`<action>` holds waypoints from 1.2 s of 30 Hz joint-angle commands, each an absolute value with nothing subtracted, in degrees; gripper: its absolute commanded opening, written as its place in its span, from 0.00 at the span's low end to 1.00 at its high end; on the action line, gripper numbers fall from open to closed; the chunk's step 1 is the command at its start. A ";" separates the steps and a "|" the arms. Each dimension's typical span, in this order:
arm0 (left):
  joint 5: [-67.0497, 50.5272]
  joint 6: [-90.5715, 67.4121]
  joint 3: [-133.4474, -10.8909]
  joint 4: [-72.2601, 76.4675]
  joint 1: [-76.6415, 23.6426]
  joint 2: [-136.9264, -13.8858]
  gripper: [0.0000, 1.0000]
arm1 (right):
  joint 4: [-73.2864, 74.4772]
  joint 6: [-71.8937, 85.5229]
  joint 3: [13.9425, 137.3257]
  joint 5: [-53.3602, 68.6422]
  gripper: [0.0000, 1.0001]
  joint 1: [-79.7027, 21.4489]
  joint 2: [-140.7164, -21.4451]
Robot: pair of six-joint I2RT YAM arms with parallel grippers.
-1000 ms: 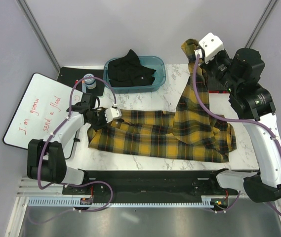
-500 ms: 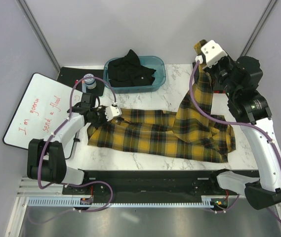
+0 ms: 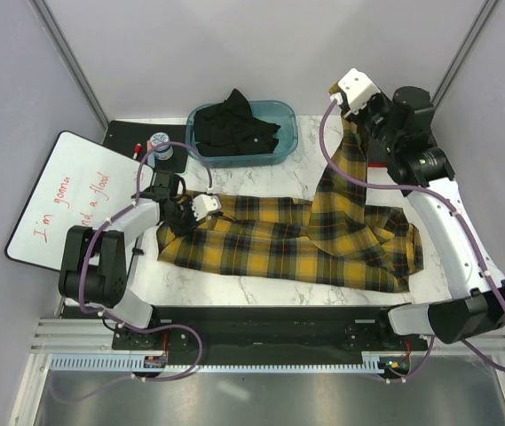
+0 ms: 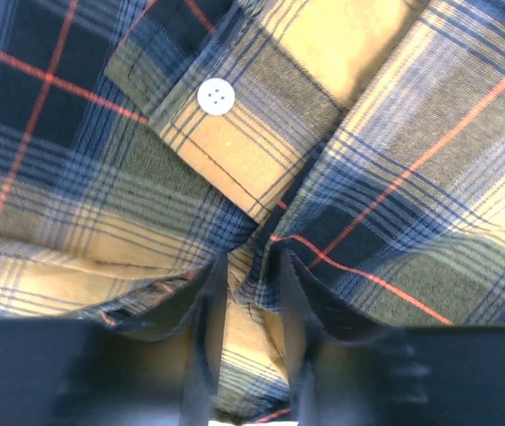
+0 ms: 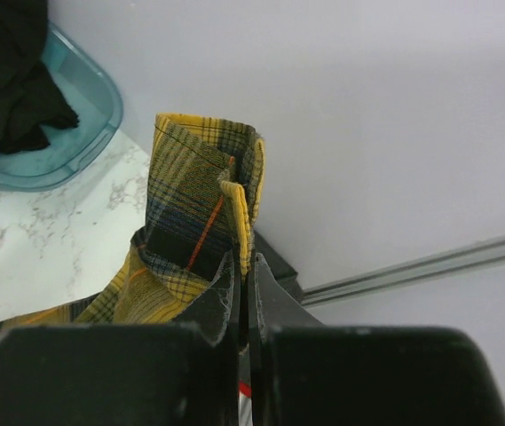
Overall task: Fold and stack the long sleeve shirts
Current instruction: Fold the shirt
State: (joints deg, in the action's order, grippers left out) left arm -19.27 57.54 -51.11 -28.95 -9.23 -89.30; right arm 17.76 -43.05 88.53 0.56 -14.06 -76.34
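The yellow-and-black plaid shirt (image 3: 279, 244) lies spread across the marble table. My right gripper (image 3: 339, 93) is shut on one end of the plaid shirt (image 5: 203, 204) and holds it high above the back right of the table, so the cloth hangs down in a strip. My left gripper (image 3: 212, 206) is low at the shirt's left end, its jaws opening around a fold of plaid fabric (image 4: 252, 293) beside a white button (image 4: 216, 97). Dark shirts (image 3: 234, 129) lie bunched in the teal bin (image 3: 283, 133), also seen in the right wrist view (image 5: 8, 62).
A whiteboard (image 3: 66, 200) with red writing lies at the left. A small jar (image 3: 160, 145) and a red marker stand on a black mat (image 3: 128, 138) behind it. The teal bin sits at the table's back. Booth walls close in on the right.
My right gripper has moved left and down with the shirt end, keeping the hanging strip raised. My left gripper stays on the shirt's left end with little shift.
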 commanded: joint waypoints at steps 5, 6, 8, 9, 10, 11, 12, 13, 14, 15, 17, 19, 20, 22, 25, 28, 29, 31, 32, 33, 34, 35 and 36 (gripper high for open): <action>-26.62 46.43 -55.89 -30.14 -7.56 -82.64 0.72 | 24.33 -34.65 91.49 5.09 0.00 -17.04 -80.16; -29.50 44.84 -57.38 -30.23 -7.21 -81.83 0.73 | 24.95 -33.41 91.32 5.36 0.00 -18.88 -80.16; -32.77 40.28 -58.79 -30.76 -6.42 -79.99 0.75 | 26.53 -29.91 91.23 5.97 0.00 -22.13 -80.16; -35.74 38.95 -60.19 -31.28 -6.16 -79.55 0.75 | 26.98 -29.01 91.14 5.89 0.00 -23.45 -80.33; -36.64 37.37 -60.81 -31.46 -5.98 -79.28 0.76 | 27.24 -28.13 90.88 5.63 0.00 -24.77 -80.42; -37.52 34.74 -61.43 -32.07 -5.72 -78.84 0.77 | 27.33 -27.17 90.70 5.54 0.00 -27.22 -80.51; -39.27 33.41 -62.65 -32.52 -5.45 -78.75 0.79 | 27.33 -25.16 90.53 5.71 0.00 -28.29 -81.20; -40.16 32.27 -63.10 -32.95 -5.10 -78.84 0.79 | 27.33 -24.01 90.18 5.80 0.00 -29.34 -81.56; -41.38 30.25 -63.63 -34.18 -3.88 -78.84 0.79 | 27.33 -23.04 90.18 5.71 0.00 -31.36 -82.78; -44.18 29.02 -64.15 -34.45 -3.08 -78.58 0.80 | 27.33 -20.85 90.26 5.63 0.00 -32.16 -83.66; -47.53 25.43 -64.16 -34.37 -0.11 -78.31 0.80 | 27.42 -18.38 90.70 5.10 0.00 -34.35 -86.38; -51.67 22.95 -63.99 -34.45 3.59 -78.40 0.82 | 27.51 -14.44 91.05 5.62 0.00 -35.76 -88.32; -52.64 21.72 -63.90 -34.63 5.95 -78.57 0.82 | 27.51 -13.11 91.14 5.54 0.00 -37.34 -90.16; -52.21 21.36 -63.81 -35.42 7.38 -78.84 0.83 | 26.64 -9.43 91.40 5.54 0.00 -39.01 -91.92; -50.63 22.50 -63.55 -37.09 8.53 -79.01 0.84 | 24.53 -5.47 91.49 4.66 0.00 -42.71 -94.91; -49.83 22.33 -63.02 -37.18 8.61 -79.28 0.83 | 22.51 -3.43 92.37 1.42 0.00 -47.10 -97.73; -50.27 22.24 -62.93 -37.18 8.53 -79.54 0.83 | 22.24 -1.86 92.72 0.36 0.00 -48.85 -99.30; -50.45 22.24 -62.93 -37.35 8.61 -80.24 0.82 | 20.58 -0.10 93.60 -1.84 0.00 -50.09 -100.72; -50.36 22.41 -62.84 -37.35 8.53 -80.59 0.82 | 20.39 2.44 94.04 -1.41 0.00 -51.14 -102.38; -50.10 22.50 -62.84 -37.18 8.53 -80.94 0.82 | 19.87 3.24 94.22 -1.15 0.00 -51.67 -103.00; -49.92 22.50 -62.93 -37.09 8.53 -81.38 0.82 | 19.25 3.86 94.91 -0.10 0.10 -52.29 -103.62; -49.49 22.67 -63.10 -37.00 8.61 -82.08 0.82 | 19.34 3.78 95.53 1.83 0.14 -53.60 -104.84; -49.31 22.68 -63.19 -36.91 8.61 -82.26 0.82 | 19.42 3.78 96.15 2.11 0.22 -54.22 -105.11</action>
